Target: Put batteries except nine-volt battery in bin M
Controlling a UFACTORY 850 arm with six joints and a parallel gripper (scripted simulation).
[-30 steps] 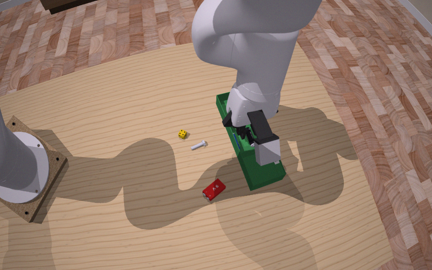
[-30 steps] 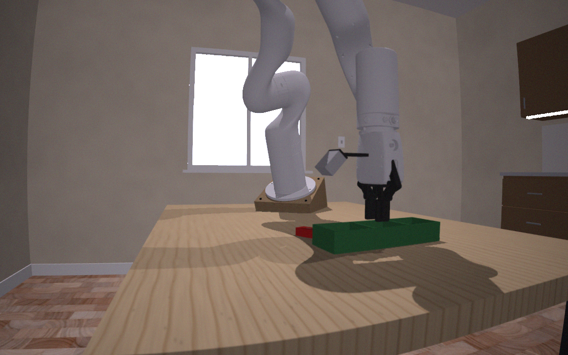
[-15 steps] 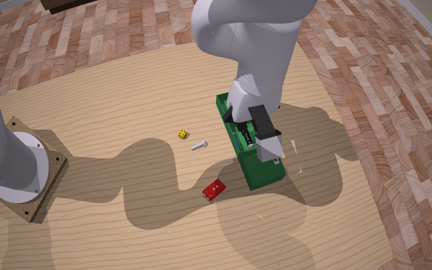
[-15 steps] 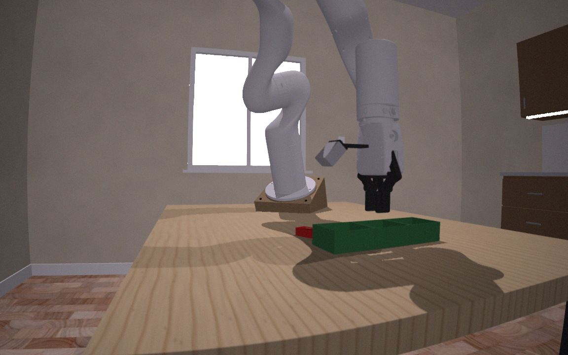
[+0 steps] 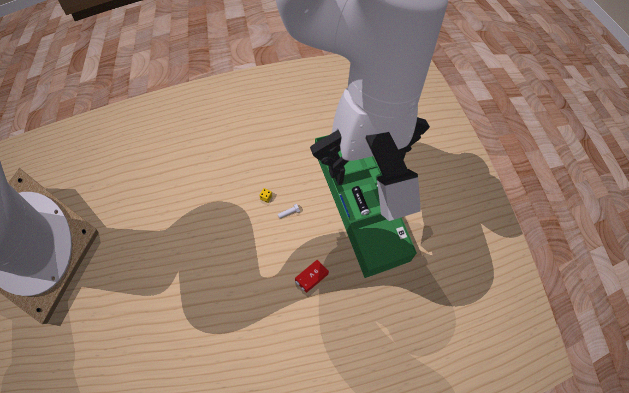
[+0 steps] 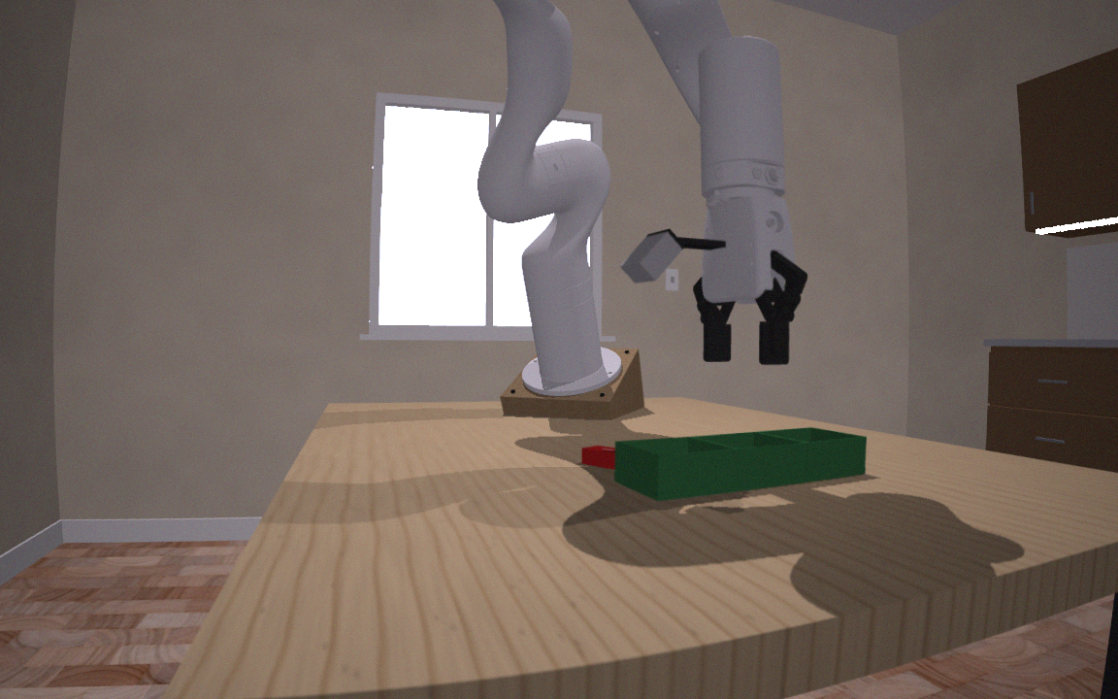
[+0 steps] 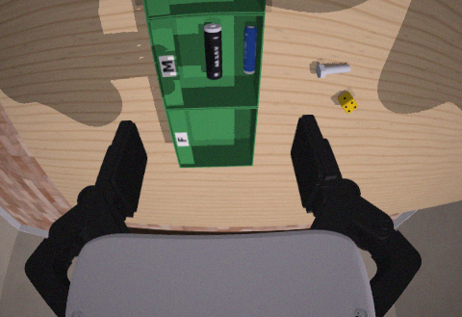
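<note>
A long green bin (image 5: 381,250) (image 6: 737,467) has three compartments marked B, M and F. A black battery (image 5: 360,200) (image 7: 214,50) and a blue battery (image 5: 343,205) (image 7: 250,49) lie side by side in the middle compartment, marked M (image 7: 168,66). The B compartment is empty. A red nine-volt battery (image 5: 311,275) (image 6: 598,453) lies on the table near the bin's B end. My gripper (image 5: 378,149) (image 6: 745,351) (image 7: 217,136) is open and empty. It hangs well above the bin, over its F end.
A yellow die (image 5: 265,195) (image 7: 348,101) and a white bolt (image 5: 289,210) (image 7: 331,68) lie on the table beside the bin. The arm's base (image 5: 28,244) (image 6: 567,390) stands on a wooden block at the table's far side. The table edge runs close behind the bin's F end.
</note>
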